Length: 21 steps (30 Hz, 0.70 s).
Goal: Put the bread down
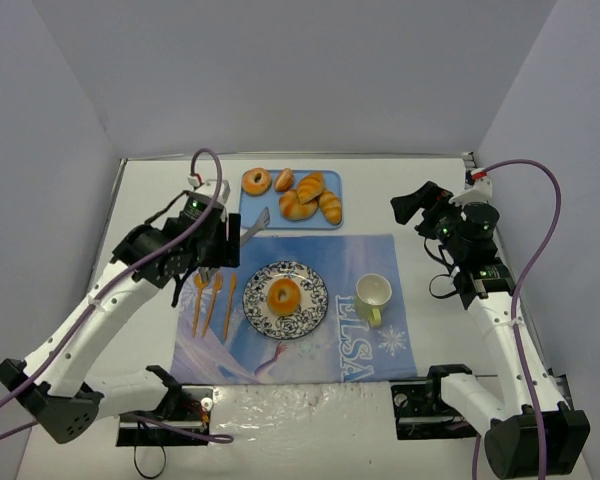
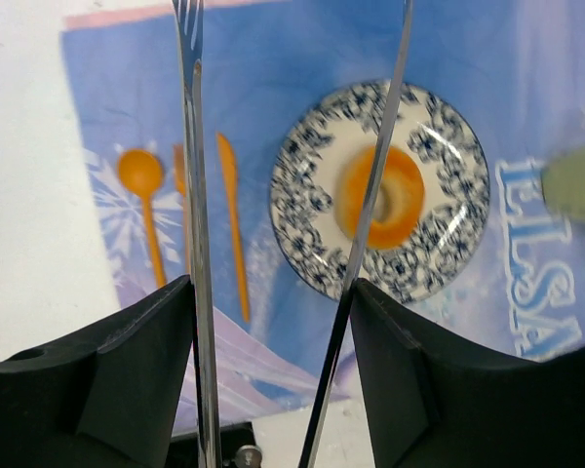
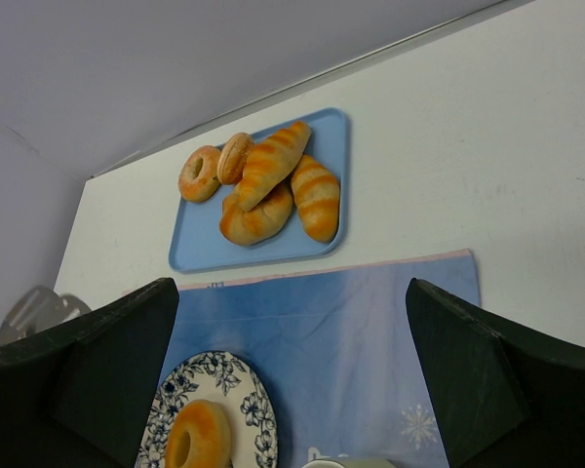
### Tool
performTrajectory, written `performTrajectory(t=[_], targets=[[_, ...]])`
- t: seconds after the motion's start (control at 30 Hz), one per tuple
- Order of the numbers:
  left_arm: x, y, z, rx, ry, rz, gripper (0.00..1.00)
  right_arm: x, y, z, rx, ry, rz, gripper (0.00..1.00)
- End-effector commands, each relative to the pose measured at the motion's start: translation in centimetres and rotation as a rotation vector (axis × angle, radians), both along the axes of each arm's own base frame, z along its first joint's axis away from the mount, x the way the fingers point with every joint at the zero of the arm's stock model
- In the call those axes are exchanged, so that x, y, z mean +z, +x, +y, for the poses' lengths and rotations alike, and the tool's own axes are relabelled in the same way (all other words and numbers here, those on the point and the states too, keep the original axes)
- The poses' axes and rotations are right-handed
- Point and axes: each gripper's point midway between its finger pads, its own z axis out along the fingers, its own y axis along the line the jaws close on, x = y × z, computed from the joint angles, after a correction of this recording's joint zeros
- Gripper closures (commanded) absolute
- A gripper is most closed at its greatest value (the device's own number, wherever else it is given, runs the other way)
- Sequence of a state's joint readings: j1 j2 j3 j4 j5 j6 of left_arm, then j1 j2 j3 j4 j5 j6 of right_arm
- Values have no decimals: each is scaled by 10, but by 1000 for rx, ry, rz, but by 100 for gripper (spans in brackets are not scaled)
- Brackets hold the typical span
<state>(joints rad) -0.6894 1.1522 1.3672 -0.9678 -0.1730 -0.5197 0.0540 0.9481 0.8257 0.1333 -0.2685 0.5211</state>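
Bread (image 1: 283, 294) rests on plate (image 1: 316, 305), "ELSA" mat (image 1: 365, 255); left hand (image 2: 271, 291) clamps tongs (image 2: 195, 244), right hand (image 3: 292, 285) spread.

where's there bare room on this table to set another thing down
Widest bare patch: the white table right of the tray and mat. Also bare mat between tray and mug. Crowded: cutlery sits close on the left of the plate, which holds the bread; rolls crowd the tray.

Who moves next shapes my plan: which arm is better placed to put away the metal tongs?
Probably left: the left tool grips the metal tongs near the blue-patterned plate; the right tool is open, empty, aside.
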Motion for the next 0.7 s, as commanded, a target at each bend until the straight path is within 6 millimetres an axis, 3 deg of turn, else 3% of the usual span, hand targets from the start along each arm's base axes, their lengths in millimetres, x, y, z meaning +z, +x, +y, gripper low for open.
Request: performTrajectory(t=[0.0, 0.13, 0.23, 0.47, 0.6, 0.67], targets=[[35, 61, 30, 98, -31, -100, 43, 33, 11, 7, 27, 17, -120, 0], [45, 107, 63, 228, -32, -133, 43, 33, 13, 10, 39, 26, -117, 0], [41, 139, 88, 321, -28, -132, 43, 34, 14, 11, 42, 31, -120, 0], [-5, 217, 158, 524, -20, -72, 43, 27, 13, 9, 36, 13, -109, 0], [-34, 247, 198, 619, -5, -30, 46, 23, 12, 11, 44, 18, -102, 0], [-49, 258, 207, 634, 0, -11, 46, 24, 12, 11, 48, 19, -107, 0]])
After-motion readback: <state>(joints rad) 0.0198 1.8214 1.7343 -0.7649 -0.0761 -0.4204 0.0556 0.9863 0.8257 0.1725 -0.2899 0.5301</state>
